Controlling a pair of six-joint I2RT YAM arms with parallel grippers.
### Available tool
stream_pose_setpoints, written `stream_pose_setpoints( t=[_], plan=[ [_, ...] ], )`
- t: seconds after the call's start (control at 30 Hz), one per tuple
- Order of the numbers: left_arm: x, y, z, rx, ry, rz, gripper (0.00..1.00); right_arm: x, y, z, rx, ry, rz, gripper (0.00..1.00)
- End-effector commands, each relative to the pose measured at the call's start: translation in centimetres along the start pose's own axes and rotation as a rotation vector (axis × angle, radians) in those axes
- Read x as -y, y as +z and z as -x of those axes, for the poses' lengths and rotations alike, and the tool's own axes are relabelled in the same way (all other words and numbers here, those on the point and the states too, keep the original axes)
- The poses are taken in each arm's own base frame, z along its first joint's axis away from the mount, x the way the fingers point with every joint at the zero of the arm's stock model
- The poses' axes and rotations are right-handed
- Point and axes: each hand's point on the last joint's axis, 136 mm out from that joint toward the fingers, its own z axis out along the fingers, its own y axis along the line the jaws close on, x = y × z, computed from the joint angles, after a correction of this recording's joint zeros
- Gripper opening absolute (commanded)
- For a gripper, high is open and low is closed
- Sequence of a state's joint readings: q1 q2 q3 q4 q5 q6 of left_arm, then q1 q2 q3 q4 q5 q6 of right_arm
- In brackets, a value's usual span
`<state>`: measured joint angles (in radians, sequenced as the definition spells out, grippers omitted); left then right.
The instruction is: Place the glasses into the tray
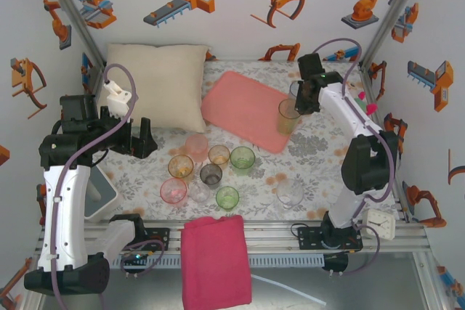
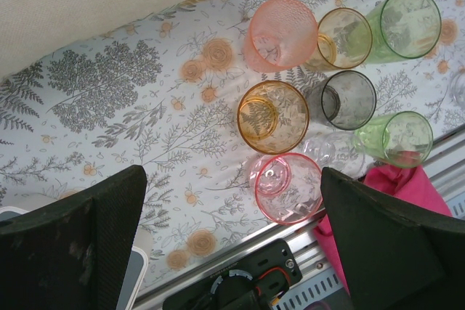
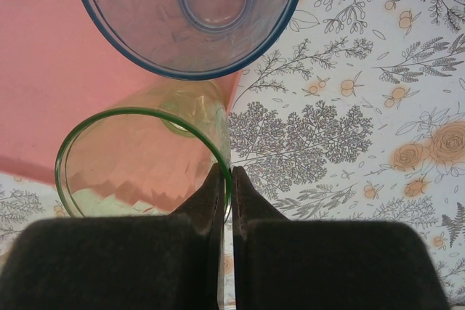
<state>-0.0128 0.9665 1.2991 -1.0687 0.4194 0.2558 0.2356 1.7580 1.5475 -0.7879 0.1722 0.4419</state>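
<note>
Care counts: the right jaws pinch a green glass (image 3: 109, 179) by its rim at the tray (image 3: 58, 70) corner, beside a blue glass (image 3: 145, 5). Seat it fully inside before letting go. Left jaws stand spread.

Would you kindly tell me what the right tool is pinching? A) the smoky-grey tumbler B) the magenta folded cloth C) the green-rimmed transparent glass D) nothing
C: the right tool pinches the rim of the green-rimmed transparent glass at the edge of the salmon-pink tray.
</note>
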Motion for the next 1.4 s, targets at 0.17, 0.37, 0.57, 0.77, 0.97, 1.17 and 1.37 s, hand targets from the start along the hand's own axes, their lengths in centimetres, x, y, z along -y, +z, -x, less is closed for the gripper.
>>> stream_pose_setpoints(
  t=[0.17,0.37,0.57,0.77,0.97,1.17,1.37],
  plan=[
    [0.4,-0.1,-0.3,-0.004,0.009,-0.014,0.97,0.2,-0.3,0.8,0.007,0.019,0.014,0.2],
    [0.5,-0.3,-0.3,0.002,0.012,-0.012,0.97,-0.2,-0.7,0.9,0.005,0.012,0.04,0.26],
    [0.6,-0.6,-0.4,0.008,0.019,-0.008,0.97,-0.2,-1.5,0.9,0.007,0.012,0.047,0.3],
    [0.8,-1.1,-0.2,0.022,0.027,-0.003,0.97,-0.1,-3.9,1.4,0.035,0.013,0.07,0.33],
    [1.0,-1.3,0.1,0.031,0.025,-0.011,0.97,0.8,-7.9,0.5,0.061,0.012,0.084,0.33],
    [1.5,-1.4,0.7,0.043,0.025,-0.045,0.97,2.2,-12.2,-4.1,0.026,0.023,0.138,0.34],
    [1.9,-0.9,1.3,0.048,0.022,-0.085,0.97,4.1,-15.7,-10.9,-0.025,0.014,0.145,0.37]
  ],
)
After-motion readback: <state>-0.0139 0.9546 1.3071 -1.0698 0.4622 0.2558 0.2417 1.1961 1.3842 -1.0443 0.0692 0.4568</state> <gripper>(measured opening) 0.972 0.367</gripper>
